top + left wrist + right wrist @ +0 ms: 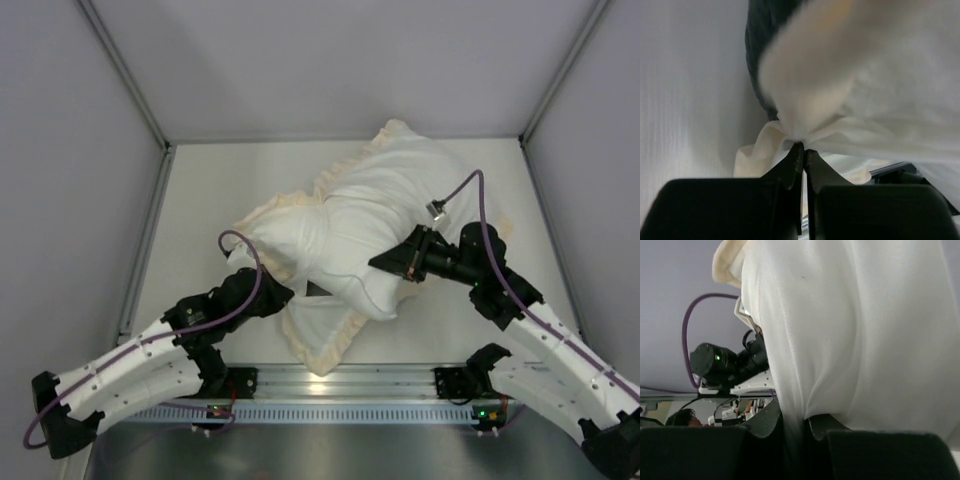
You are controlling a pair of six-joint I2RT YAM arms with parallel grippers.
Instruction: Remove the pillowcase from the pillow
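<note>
the large soft pillowcase (pixel 330 215), white face up with a cream frill, is lying mid-way across the pale worktop (pixel 200 180), bulging as if the pillow is inside. the left gripper (pixel 802 146) fingers are clamping its frill. the right gripper (pixel 794 421) fingers are pinching its white face, apparently bracing for a pull.

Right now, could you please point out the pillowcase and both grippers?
pillowcase (pixel 400 190): top view, its white face.
left gripper (pixel 803 150): left wrist view, between the jaws.
right gripper (pixel 792 424): right wrist view, between the jaws.
</note>
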